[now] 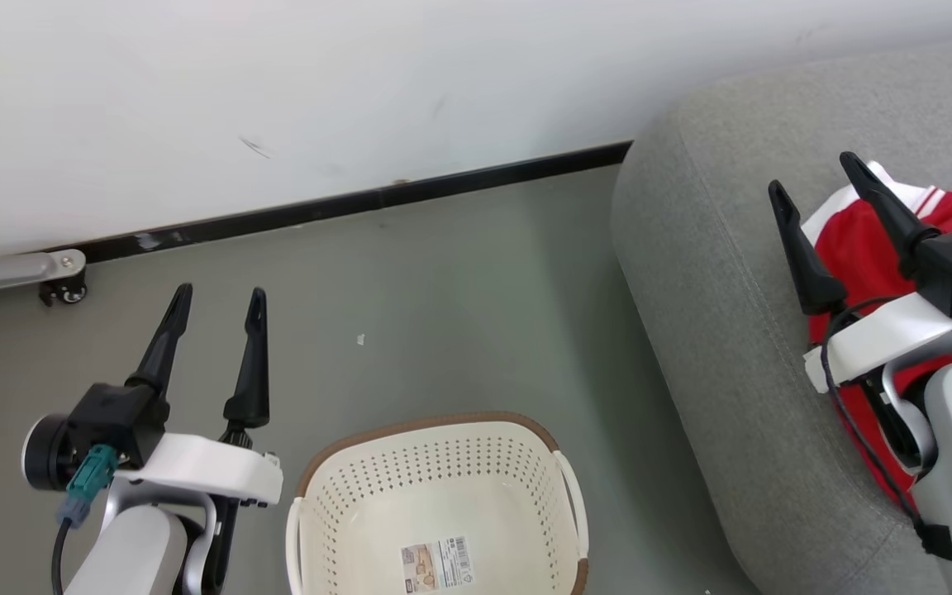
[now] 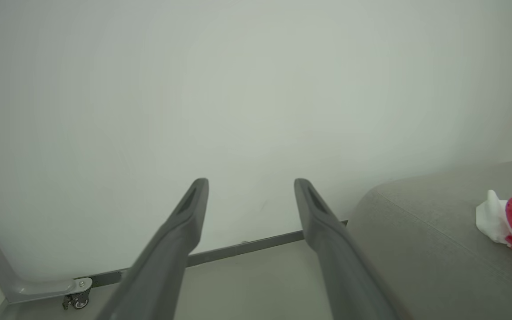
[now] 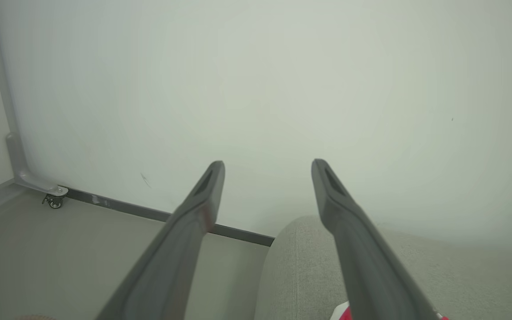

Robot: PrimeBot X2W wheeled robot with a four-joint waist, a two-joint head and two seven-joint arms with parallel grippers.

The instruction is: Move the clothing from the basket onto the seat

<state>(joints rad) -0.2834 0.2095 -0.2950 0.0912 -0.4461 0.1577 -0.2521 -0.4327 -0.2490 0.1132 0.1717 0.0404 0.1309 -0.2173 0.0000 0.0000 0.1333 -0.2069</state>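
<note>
Basket (image 1: pixel 435 475) empty as far as visible, clothing (image 1: pixel 856 248) lies on seat (image 1: pixel 716 330), both jaws wide open, holding nothing; task appears complete.

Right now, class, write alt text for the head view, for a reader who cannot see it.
Red clothing lies on the grey seat at right, the open right gripper over it. The cream basket stands on the floor at bottom centre, holding just a sticker; the open left gripper hangs beside it, empty.

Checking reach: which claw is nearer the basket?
Left. The left claw is just left of the basket; the right claw is farther off, over the sofa above the red clothes.
</note>
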